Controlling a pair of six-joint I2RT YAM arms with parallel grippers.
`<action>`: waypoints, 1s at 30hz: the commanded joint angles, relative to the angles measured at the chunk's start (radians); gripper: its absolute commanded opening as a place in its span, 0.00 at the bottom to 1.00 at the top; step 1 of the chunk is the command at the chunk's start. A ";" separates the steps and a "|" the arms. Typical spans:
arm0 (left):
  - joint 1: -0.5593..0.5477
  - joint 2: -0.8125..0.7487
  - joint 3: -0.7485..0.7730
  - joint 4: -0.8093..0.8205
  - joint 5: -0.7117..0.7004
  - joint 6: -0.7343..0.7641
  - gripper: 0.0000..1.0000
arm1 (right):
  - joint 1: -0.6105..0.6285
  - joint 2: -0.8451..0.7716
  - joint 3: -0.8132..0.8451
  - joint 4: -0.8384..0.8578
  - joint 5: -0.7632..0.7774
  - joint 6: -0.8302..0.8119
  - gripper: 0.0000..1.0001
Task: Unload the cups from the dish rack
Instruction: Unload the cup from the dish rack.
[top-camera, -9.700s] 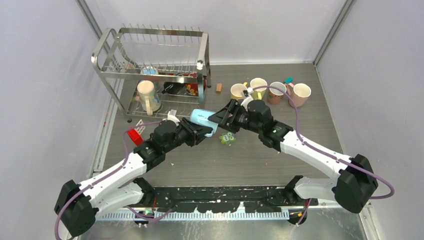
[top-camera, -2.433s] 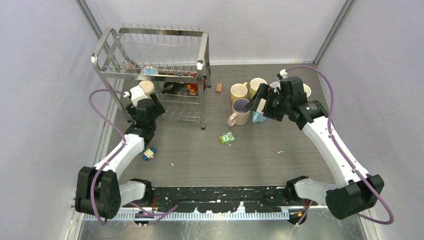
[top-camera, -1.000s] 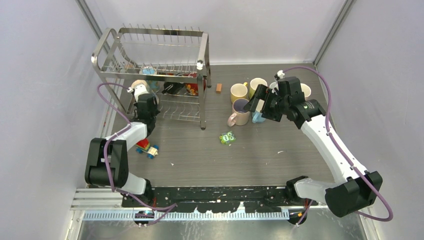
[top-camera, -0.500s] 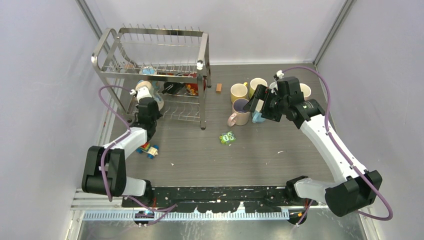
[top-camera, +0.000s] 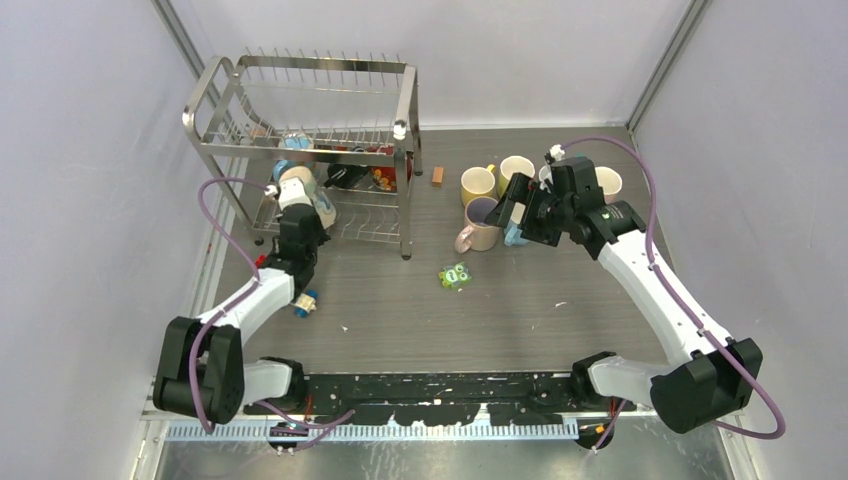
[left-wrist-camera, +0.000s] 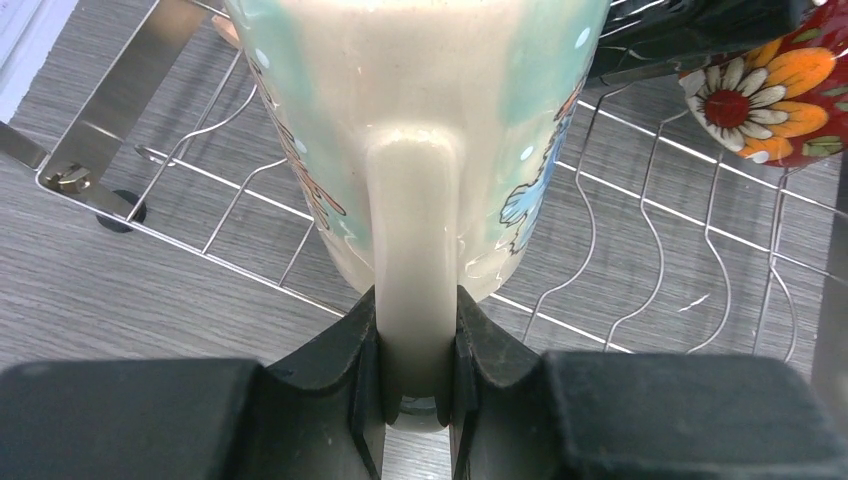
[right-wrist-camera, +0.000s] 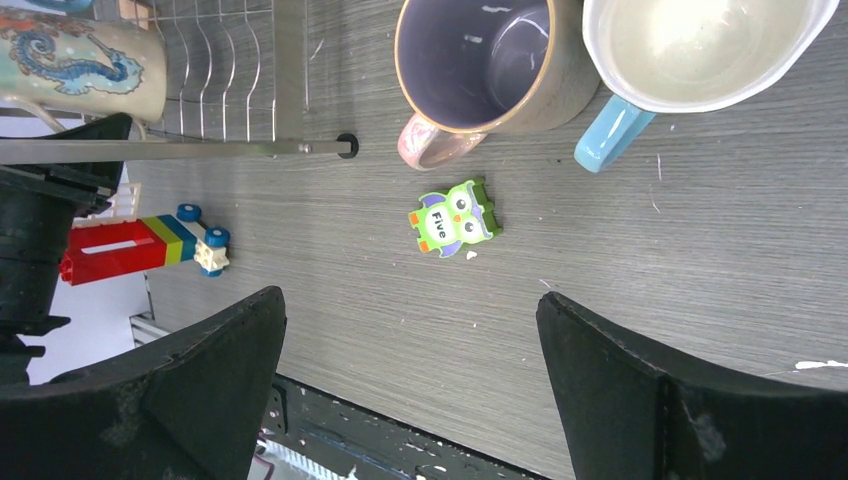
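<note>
- Grey wood-grain tabletop fills the overhead view. The dish rack stands at upper left, and a cluster of unloaded cups sits right of centre near the top.
- Left gripper is pinched narrow on the handle of the cream seahorse mug. The mug is at the rack's lower tier, towards its left end in the overhead view. Whether its base rests on the wires, I cannot tell.
- The hold is on a smooth glazed handle alone, with the heavy body beyond the fingers. The mug may pivot or slide out once it is lifted.
- Drawn out low, the mug could catch the wire floor or the front rail and drag the rack along.
- The red flowered piece lies just beside the mug, at upper right of the left wrist view. A sideways swing could knock it.
- Right gripper is spread wide and holds nothing. It hangs near the purple-lined mug and the blue-handled mug, so a careless sweep could tip either.
- The toy car and the owl tile lie on the open table. A mug set down on either would sit tilted.
</note>
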 joint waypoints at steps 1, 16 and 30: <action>-0.016 -0.103 0.021 0.148 -0.063 0.020 0.00 | 0.005 -0.023 -0.009 0.041 0.008 0.011 1.00; -0.088 -0.246 0.003 0.031 -0.129 -0.026 0.00 | 0.007 -0.036 -0.037 0.072 0.001 0.024 1.00; -0.212 -0.364 0.000 -0.197 -0.244 -0.184 0.00 | 0.020 -0.059 -0.083 0.117 -0.014 0.048 1.00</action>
